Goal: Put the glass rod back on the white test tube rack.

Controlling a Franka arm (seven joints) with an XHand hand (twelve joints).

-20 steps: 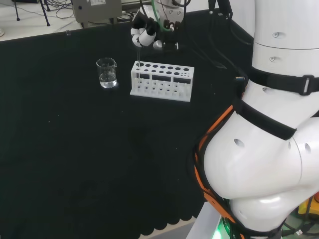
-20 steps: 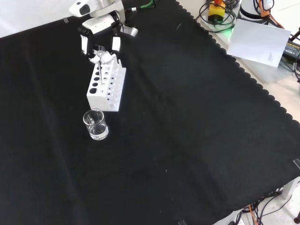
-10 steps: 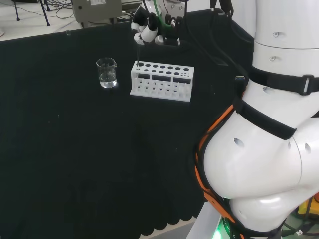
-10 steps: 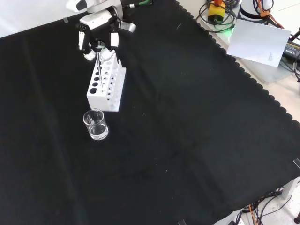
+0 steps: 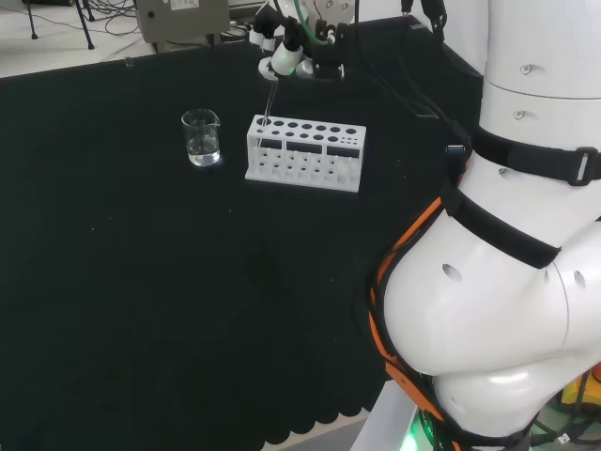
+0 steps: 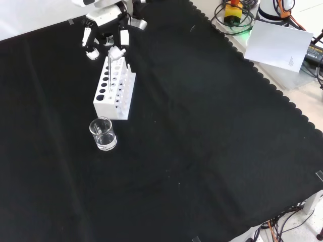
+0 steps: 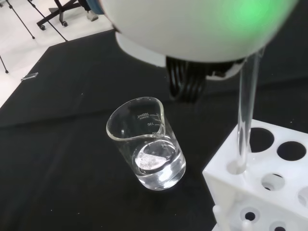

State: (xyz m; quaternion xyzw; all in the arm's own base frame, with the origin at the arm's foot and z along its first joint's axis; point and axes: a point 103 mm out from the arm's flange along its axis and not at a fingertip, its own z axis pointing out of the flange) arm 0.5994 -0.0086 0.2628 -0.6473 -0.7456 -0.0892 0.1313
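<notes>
The thin glass rod (image 5: pixel 268 103) stands leaning in the end hole of the white test tube rack (image 5: pixel 305 155), at the end nearest the beaker in the head view. In the front view the rod (image 6: pixel 109 75) rises from the rack (image 6: pixel 123 101) toward the hand (image 6: pixel 103 30), which hovers just above its top with fingers spread apart. The hand (image 5: pixel 286 52) looks open and holds nothing. In the wrist view the rod (image 7: pixel 246 115) sits in a corner hole of the rack (image 7: pixel 284 168) under the blurred white hand (image 7: pixel 192 24).
A small glass beaker (image 5: pixel 202 139) with a little clear liquid stands just left of the rack in the head view, and nearer the camera (image 6: pixel 103 134) in the front view. The wrist view shows this beaker (image 7: pixel 149 144) close beside the rack's corner.
The hand has let go of the rod and risen away from the rack, its fingers spreading. The rod stays in its hole, now leaning a little.
</notes>
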